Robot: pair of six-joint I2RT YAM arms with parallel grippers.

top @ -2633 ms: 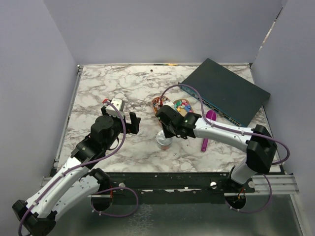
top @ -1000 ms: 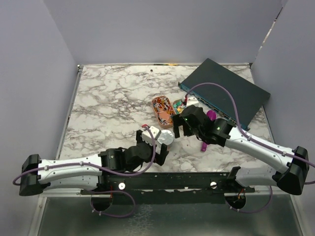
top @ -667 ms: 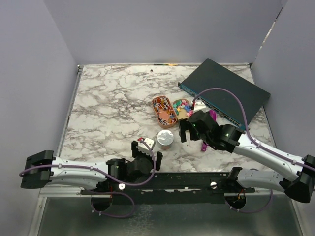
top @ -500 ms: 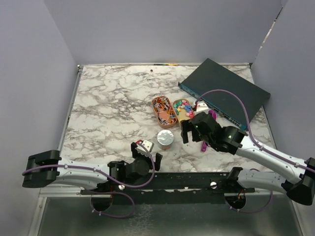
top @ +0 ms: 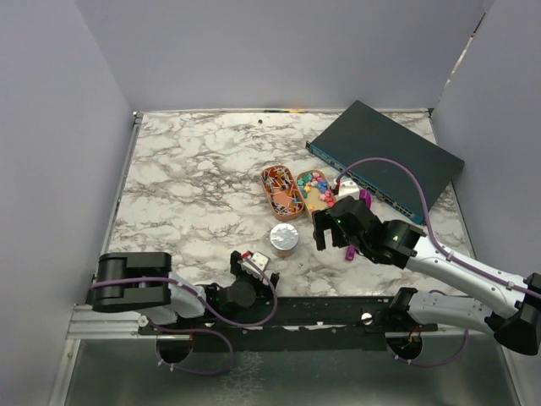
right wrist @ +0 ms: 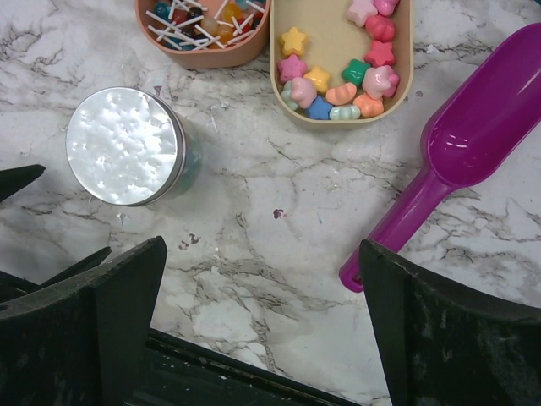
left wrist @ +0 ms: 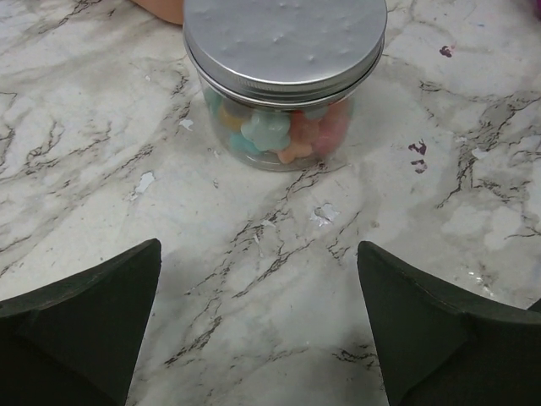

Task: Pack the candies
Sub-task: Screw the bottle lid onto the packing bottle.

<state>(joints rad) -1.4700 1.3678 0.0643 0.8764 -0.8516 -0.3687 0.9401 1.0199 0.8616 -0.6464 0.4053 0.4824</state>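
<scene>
Pastel candies in tan tray; ahead of spread right fingers, apart

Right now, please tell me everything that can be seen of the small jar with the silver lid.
The jar is small, round and clear-walled, glass or plastic. A dimpled silver screw lid closes it. It stands upright on the marble table, just in front of the orange tray of small colored-headed sticks, not touching it. Pastel candies show through its wall. Nothing but the table touches it.
</scene>
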